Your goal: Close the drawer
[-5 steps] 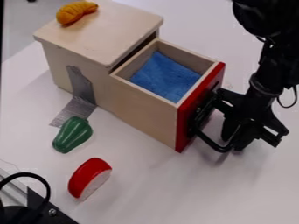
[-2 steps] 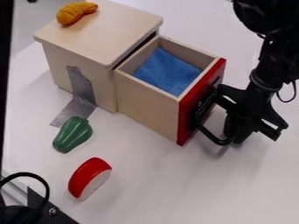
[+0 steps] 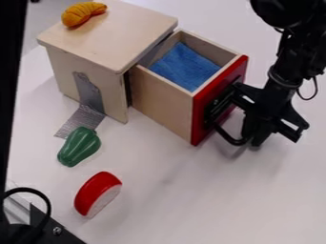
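Camera view: at 1 o'clock the drawer [image 3: 202, 107] stands open, jutting towards 4 o'clock from the box [image 3: 105, 43], with a blue cloth [image 3: 188, 66] inside. At 3 o'clock the gripper [image 3: 245, 136] is at the drawer's red front, though whether it is spread or pinched together I cannot tell. The green pepper [image 3: 79, 147] lies at 8 o'clock
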`<state>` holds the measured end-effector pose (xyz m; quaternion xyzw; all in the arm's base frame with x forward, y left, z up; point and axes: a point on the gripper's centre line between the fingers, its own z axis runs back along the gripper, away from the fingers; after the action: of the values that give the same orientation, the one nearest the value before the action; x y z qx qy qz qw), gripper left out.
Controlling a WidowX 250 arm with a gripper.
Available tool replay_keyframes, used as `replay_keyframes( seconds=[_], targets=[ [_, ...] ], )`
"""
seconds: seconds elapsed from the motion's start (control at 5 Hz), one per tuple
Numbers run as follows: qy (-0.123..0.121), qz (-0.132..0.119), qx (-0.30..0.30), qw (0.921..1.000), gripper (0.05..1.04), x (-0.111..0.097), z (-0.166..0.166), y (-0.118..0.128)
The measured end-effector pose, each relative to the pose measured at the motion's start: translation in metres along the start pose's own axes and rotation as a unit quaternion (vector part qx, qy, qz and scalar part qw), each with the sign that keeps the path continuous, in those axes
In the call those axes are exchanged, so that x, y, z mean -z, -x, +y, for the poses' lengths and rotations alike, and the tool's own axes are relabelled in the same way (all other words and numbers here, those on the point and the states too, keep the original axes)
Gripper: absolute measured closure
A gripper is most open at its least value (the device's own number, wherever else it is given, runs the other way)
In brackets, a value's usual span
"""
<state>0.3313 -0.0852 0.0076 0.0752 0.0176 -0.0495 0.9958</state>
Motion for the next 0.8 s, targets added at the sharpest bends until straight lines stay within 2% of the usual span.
replay_keyframes(
  seconds=[0.4, 0.6, 0.8],
  targets=[
    [-0.015, 0.018, 0.013, 0.9996, 0.959, 0.004, 0.016, 0.03],
    [-0.022, 0.025, 0.023, 0.9992, 0.959, 0.003, 0.023, 0.055],
    [-0.021, 0.014, 0.024, 0.9994, 0.959, -0.002, 0.028, 0.069]
  ],
)
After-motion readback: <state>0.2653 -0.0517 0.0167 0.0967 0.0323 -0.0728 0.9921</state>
